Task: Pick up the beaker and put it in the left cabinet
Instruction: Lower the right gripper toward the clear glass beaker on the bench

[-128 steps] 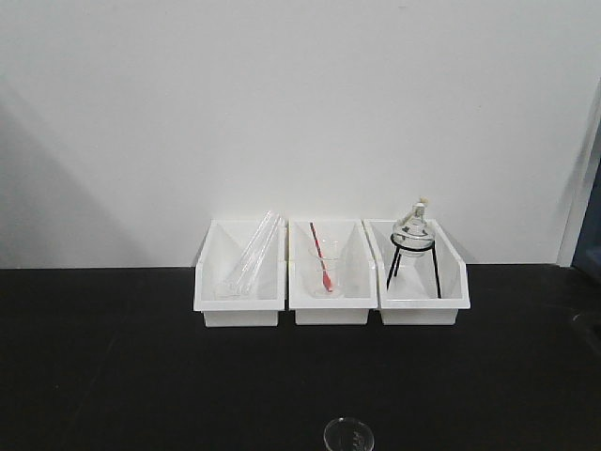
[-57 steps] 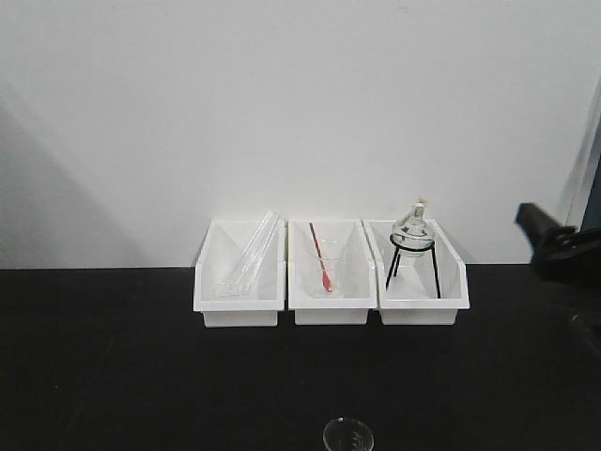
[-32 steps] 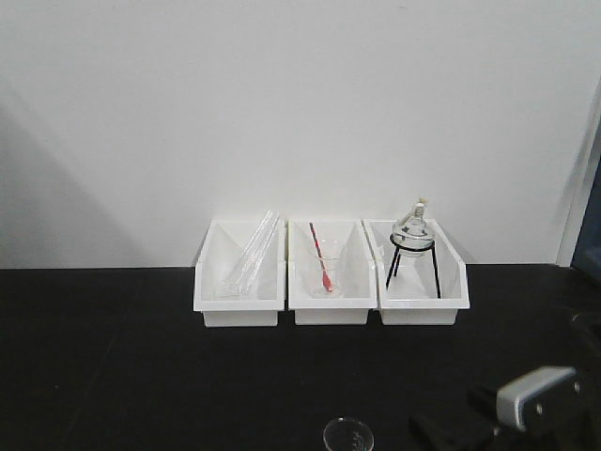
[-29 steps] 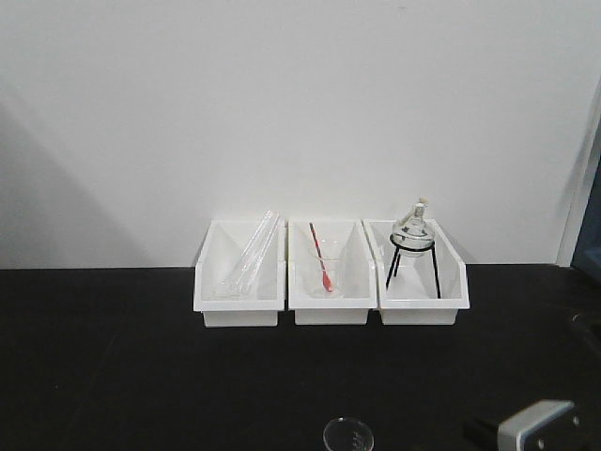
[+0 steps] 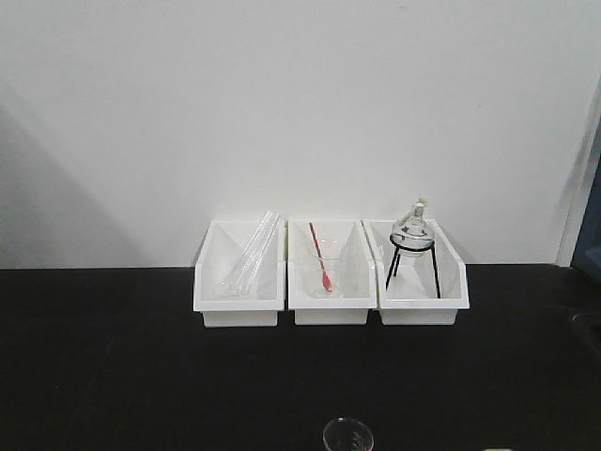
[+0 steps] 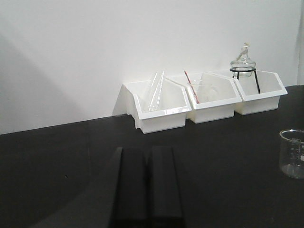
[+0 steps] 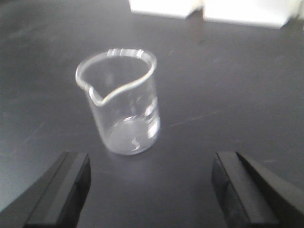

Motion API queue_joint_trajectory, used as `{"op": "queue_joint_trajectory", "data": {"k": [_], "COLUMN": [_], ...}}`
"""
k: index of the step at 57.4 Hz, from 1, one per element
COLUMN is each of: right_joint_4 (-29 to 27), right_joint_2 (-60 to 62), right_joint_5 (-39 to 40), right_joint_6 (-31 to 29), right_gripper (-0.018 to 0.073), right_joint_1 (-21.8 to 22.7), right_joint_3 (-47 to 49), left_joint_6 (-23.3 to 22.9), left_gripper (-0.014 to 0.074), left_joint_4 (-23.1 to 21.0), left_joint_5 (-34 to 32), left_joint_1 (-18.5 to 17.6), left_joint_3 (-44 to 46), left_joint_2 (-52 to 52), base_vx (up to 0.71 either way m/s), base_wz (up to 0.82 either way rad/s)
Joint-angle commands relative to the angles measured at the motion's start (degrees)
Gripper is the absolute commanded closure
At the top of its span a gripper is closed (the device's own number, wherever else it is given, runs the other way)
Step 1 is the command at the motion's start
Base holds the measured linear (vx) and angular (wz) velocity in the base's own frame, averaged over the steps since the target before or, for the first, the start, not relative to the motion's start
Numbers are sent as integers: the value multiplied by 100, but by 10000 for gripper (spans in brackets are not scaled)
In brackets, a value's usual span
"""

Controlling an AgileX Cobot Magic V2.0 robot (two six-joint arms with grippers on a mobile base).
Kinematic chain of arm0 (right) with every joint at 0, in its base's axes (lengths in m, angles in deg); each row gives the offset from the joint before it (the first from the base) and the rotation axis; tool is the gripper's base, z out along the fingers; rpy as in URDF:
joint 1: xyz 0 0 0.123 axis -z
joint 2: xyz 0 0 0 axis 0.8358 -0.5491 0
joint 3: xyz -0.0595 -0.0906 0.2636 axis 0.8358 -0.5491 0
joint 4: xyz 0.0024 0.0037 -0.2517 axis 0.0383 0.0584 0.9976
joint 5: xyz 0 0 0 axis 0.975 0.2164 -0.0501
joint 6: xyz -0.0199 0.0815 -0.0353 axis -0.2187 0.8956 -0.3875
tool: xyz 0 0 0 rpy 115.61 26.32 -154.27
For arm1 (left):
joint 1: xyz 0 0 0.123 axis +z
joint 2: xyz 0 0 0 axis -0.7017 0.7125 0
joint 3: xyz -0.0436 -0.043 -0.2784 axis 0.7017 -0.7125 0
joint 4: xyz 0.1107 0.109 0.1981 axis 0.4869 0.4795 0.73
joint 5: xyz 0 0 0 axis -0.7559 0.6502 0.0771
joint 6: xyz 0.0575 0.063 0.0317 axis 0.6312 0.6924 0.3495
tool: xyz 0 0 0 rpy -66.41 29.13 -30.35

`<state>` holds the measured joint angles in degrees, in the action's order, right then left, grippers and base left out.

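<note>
The beaker (image 7: 123,102), small clear glass with a pouring lip, stands upright on the black benchtop. It also shows at the bottom edge of the front view (image 5: 348,436) and at the right of the left wrist view (image 6: 293,153). My right gripper (image 7: 151,164) is open, its two dark fingers (image 7: 64,192) wide apart just short of the beaker, which stands beyond the fingertips, left of centre. My left gripper (image 6: 148,153) is shut and empty, well above the bench left of the beaker. The left cabinet is the left white bin.
Three white bins stand against the white wall: the left (image 5: 240,282) holds glass tubes, the middle (image 5: 331,282) a conical cup with a red stick, the right (image 5: 421,282) a round flask on a black tripod. A blue panel (image 5: 592,211) is at the far right.
My right arm swung into the front view at the right, dropped to the lower right corner, then left that view. The beaker and bins have not moved.
</note>
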<state>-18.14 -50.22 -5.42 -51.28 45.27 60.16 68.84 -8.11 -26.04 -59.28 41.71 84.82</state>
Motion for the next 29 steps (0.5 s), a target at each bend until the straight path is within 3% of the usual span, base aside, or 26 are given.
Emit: {"op": "queue_joint_trajectory", "data": {"k": [1, 29], "right_joint_4": [14, -82], "right_joint_2": [-94, -1122], "right_joint_5": [1263, 1263], "right_joint_6": [-60, 12], "right_gripper": [-11, -11], "right_joint_1": [-158, -624], "right_joint_3": [343, 1875], "left_joint_6": [-19, -19], "left_gripper": [596, 596], "left_joint_4": [-47, -47], "left_joint_5": [-477, -477], "left_joint_1": [-22, -22], "left_joint_3": [-94, -94], "left_joint_2": [-103, -103], "base_vx": [0, 0], "base_wz": [0, 0]}}
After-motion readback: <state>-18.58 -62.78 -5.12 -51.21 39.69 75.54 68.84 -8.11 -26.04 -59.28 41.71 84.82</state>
